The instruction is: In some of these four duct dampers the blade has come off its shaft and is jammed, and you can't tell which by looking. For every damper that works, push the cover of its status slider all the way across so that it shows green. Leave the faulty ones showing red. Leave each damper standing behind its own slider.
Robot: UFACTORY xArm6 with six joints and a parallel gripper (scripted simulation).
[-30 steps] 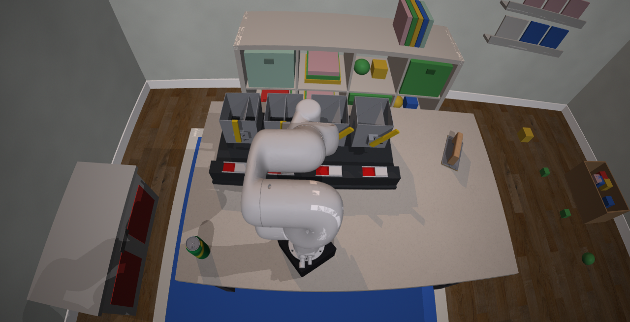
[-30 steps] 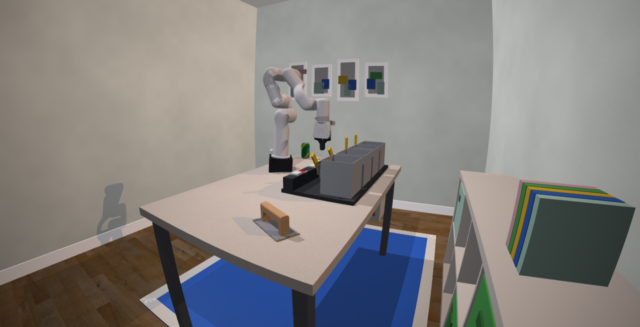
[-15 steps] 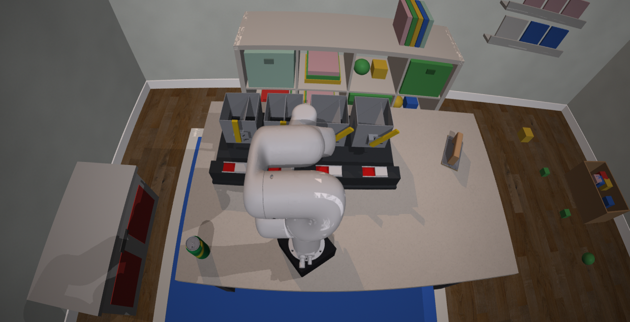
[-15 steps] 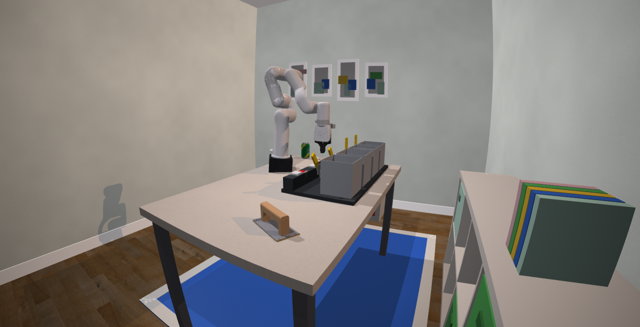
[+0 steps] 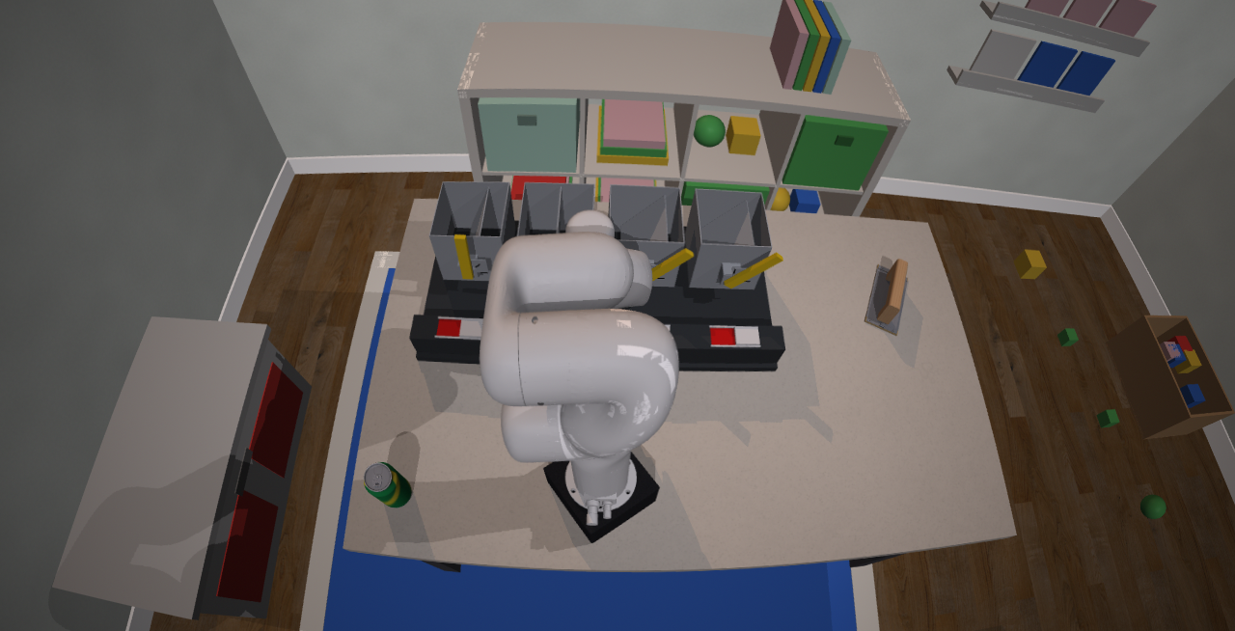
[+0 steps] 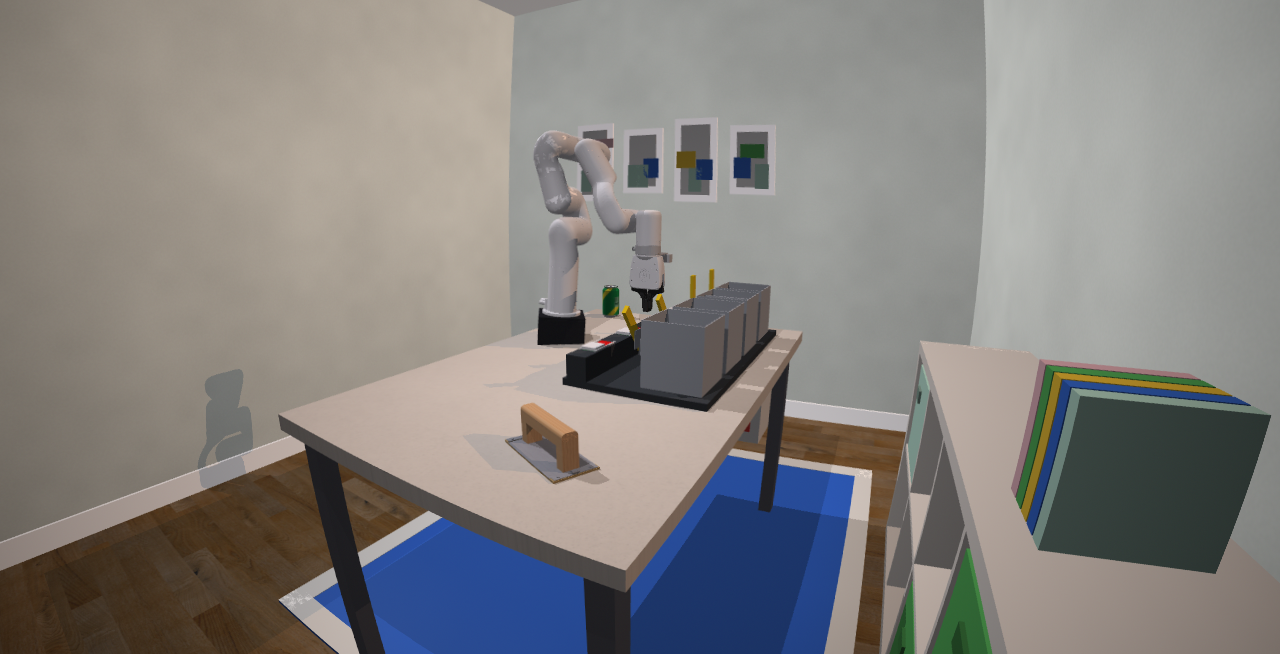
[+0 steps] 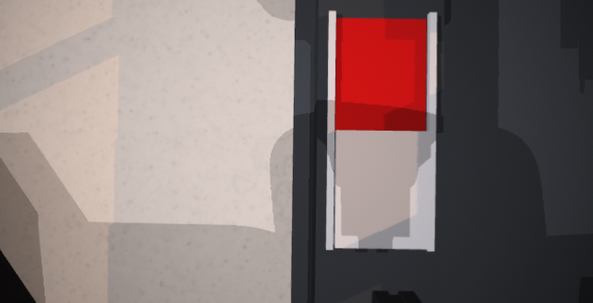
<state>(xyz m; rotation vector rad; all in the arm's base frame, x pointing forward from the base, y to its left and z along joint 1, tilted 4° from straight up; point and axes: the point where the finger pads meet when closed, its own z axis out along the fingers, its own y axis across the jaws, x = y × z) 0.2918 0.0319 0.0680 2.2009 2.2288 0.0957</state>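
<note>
The arm hangs its gripper (image 6: 645, 298) low over the black tray (image 6: 617, 381), fingers pressed together and holding nothing — set, it seems, to work as a pusher. Straight beneath, in the wrist view, a slider (image 7: 381, 132) shows red (image 7: 380, 73) at 12 o'clock and its pale cover (image 7: 372, 183) at 6. Four dampers (image 5: 732, 233) stand behind. The next move — judging by this — calls for touching down at the cover's 6 o'clock edge and shoving it toward 12.

The arm (image 5: 574, 342) was glossy white, built of thick rounded tubes with bulbous elbows. It rose from a round pale flange on a square black pedestal (image 5: 643, 493). Above the small black gripper (image 6: 646, 299) sat a pale speckled wrist block.
</note>
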